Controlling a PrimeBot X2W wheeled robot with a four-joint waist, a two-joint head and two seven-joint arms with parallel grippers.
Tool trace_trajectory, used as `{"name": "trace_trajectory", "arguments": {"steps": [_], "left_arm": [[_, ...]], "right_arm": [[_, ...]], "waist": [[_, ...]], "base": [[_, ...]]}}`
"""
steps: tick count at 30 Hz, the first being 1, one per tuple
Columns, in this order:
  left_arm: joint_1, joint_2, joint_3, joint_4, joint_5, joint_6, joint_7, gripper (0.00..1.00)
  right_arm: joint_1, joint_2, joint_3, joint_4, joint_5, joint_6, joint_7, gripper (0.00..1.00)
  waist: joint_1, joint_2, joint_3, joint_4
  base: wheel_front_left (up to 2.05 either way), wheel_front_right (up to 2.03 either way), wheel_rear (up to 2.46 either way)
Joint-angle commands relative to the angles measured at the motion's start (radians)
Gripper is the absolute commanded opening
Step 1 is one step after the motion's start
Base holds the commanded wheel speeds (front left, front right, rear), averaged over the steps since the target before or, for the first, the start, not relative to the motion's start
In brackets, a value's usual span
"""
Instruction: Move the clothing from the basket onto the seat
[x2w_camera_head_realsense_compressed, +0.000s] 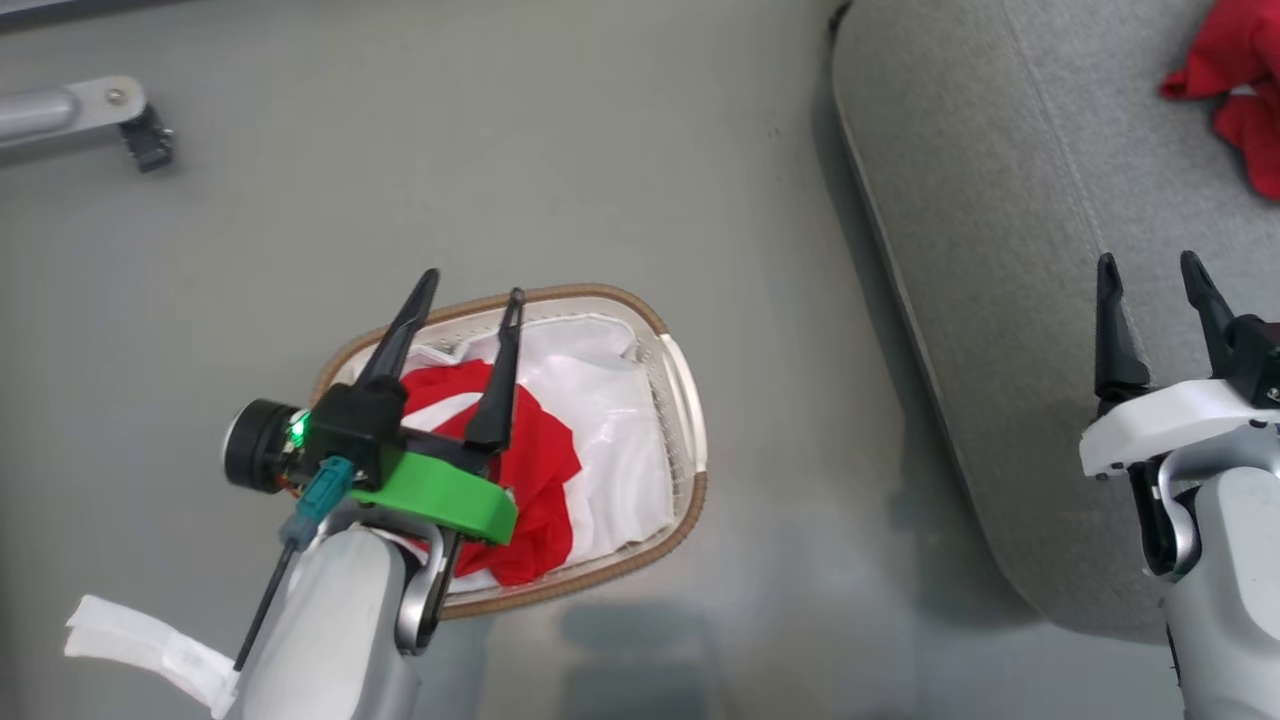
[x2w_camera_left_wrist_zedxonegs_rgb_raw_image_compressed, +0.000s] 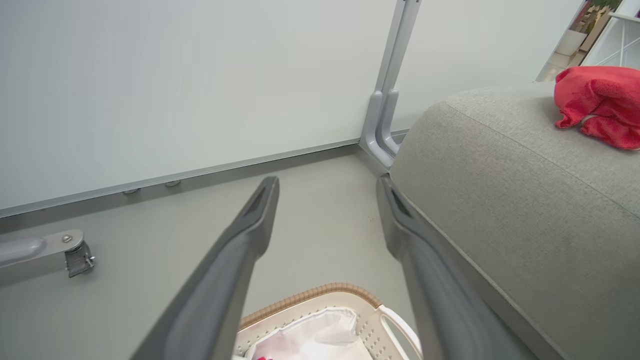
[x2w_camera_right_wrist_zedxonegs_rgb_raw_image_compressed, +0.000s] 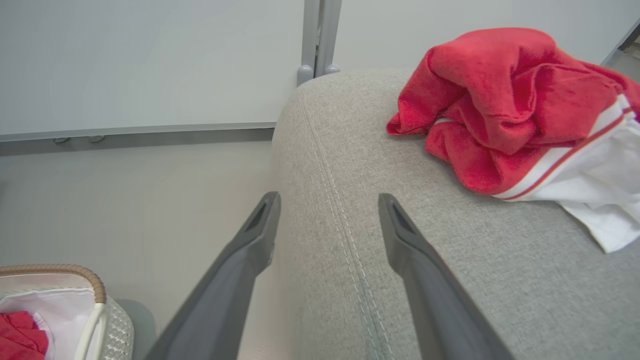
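Left claw (x2w_camera_head_realsense_compressed: 475, 283) spread, empty, over basket (x2w_camera_head_realsense_compressed: 688, 420) holding one red garment (x2w_camera_head_realsense_compressed: 540, 460); right claw (x2w_camera_head_realsense_compressed: 1148, 260) spread, empty, above seat (x2w_camera_head_realsense_compressed: 980, 250), second garment (x2w_camera_head_realsense_compressed: 1235, 70) near seat's far edge.

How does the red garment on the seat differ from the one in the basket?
The seat garment is heaped, the basket garment flatter on a white liner. The basket garment lies under the left tool; the seat garment lies beyond the right tool. Both are red and white.

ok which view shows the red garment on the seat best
Right wrist view: the red garment lies close and large on the seat, striped white panel visible. Head view crops it; left wrist view shows it small.
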Motion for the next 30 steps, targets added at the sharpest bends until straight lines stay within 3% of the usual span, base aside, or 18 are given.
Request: {"name": "trace_trajectory", "arguments": {"steps": [1,15,30], "left_arm": [[0.019,-0.005,0.023,0.007,0.008,0.002,0.001,1.00],[0.102,-0.020,0.211,0.102,0.050,0.048,0.001,1.00],[0.281,-0.020,0.242,0.078,0.033,0.083,0.001,1.00]], "right_arm": [[0.012,0.004,0.003,-0.016,0.003,-0.001,-0.002,1.00],[-0.004,0.093,0.157,0.002,-0.014,-0.001,-0.002,1.00],[0.181,0.131,0.201,-0.003,0.005,-0.001,-0.002,1.00]], "waist": [[0.0000,0.0000,-0.066,0.070],[0.0000,0.0000,-0.177,0.164],[0.0000,0.0000,-0.314,0.169]], "base": [[0.00,0.00,0.00],[0.00,0.00,0.00],[0.00,0.00,0.00]]}}
